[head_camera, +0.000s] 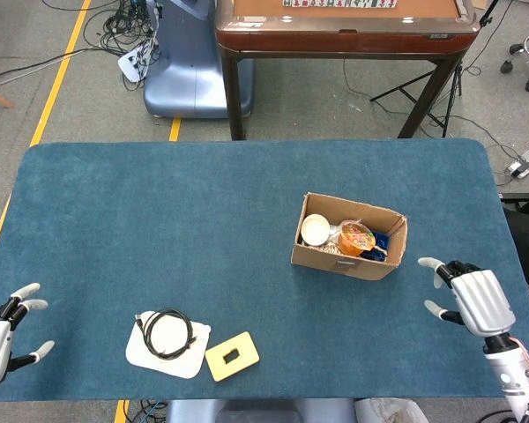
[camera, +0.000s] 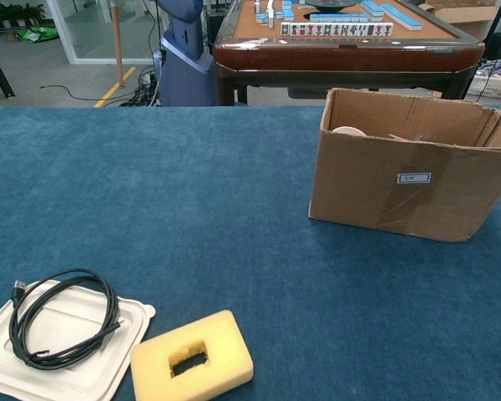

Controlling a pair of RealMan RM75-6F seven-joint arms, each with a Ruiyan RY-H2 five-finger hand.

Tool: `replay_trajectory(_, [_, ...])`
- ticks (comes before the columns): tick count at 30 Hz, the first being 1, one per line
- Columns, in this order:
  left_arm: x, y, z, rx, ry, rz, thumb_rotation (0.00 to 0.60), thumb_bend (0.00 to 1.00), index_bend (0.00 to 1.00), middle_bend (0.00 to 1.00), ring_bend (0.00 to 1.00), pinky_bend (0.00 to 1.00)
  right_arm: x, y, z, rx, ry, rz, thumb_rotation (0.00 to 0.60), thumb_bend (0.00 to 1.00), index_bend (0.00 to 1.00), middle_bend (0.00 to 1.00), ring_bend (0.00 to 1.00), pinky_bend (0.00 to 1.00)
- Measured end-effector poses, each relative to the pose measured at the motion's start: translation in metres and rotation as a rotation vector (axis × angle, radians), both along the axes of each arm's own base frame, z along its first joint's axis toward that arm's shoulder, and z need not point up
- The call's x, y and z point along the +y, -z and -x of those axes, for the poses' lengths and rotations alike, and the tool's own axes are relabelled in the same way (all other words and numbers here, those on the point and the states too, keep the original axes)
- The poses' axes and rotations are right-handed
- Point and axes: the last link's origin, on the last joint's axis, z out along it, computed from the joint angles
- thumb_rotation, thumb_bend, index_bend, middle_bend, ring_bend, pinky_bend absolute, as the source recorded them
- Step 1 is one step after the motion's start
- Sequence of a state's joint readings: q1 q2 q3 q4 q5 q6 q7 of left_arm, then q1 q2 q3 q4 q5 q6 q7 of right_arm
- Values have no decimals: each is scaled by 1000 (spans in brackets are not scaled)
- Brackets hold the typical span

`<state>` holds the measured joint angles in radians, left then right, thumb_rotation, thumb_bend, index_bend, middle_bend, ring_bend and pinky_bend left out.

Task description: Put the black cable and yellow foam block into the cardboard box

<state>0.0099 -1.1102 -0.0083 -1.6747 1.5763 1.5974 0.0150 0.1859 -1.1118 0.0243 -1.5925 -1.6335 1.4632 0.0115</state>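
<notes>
Coiled black cable (camera: 63,317) on white tray (camera: 108,368), holed yellow block (camera: 192,357) near front edge; spread-fingered, empty hands (head_camera: 0,339) (head_camera: 476,298) in head view only.

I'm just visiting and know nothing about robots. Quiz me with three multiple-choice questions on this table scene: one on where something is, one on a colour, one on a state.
1. Where does the black cable lie?
A. In the cardboard box
B. On the white tray
C. On the foam block

2. What colour is the foam block?
A. Yellow
B. Red
C. Green

3. What is the right robot hand doing?
A. Holding the cable
B. Gripping the box
C. Holding nothing, fingers apart

Answers:
1. B: it is coiled on the white tray.
2. A: it is plainly yellow.
3. C: it hovers beside the cardboard box, touching nothing.
</notes>
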Motion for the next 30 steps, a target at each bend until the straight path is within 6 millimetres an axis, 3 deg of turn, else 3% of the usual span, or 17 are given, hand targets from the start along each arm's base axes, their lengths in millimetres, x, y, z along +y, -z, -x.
replay_trajectory(7, [1, -2, 1, -8, -7, 4, 600, 72, 373, 195, 358, 613, -4, 10, 4, -141, 70, -20, 600, 0, 311, 254, 166, 264])
replay_trajectory(14, [0, -4, 1, -10, -3, 7, 600, 73, 373, 195, 358, 613, -3, 25, 13, -433, 136, -46, 600, 0, 128, 30, 0, 45])
replay_trajectory(19, [-1, -4, 0, -8, -6, 13, 600, 72, 373, 195, 359, 613, -1, 38, 27, -598, 188, -59, 600, 0, 18, 0, 0, 0])
replay_trajectory(30, [-2, -4, 0, -6, -14, 20, 600, 72, 385, 195, 359, 613, -17, 67, 53, -778, 322, -73, 600, 0, 6, 0, 0, 0])
